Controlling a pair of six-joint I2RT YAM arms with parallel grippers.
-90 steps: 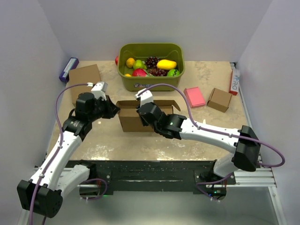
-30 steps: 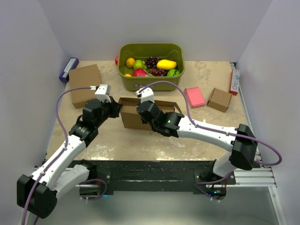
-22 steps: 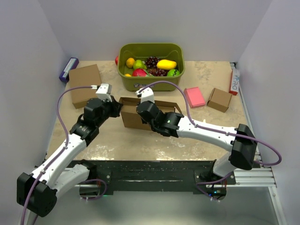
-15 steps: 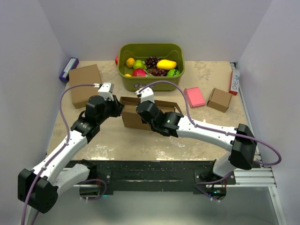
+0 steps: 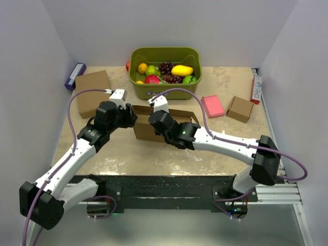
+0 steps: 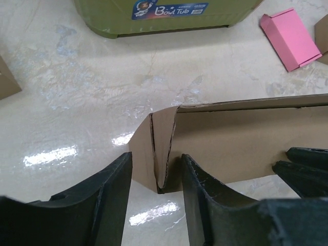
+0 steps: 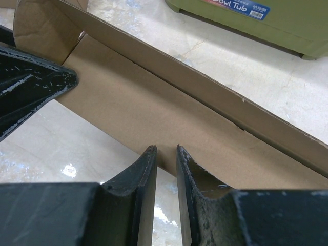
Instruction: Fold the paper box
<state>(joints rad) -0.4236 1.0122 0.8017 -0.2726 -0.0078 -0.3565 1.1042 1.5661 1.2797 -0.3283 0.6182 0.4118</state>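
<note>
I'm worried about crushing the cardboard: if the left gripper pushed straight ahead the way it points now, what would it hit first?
The paper box: its folded end corner stands right between the jaws of the left gripper, so it would likely press into that corner almost at once.

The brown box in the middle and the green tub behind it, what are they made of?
The paper box looks like corrugated cardboard: matte brown, unprinted, with creased folds and a layered cut edge. The green tub looks like olive-green plastic, smooth and slightly glossy, with rounded moulded corners and a stuck-on label; probably hard plastic.
</note>
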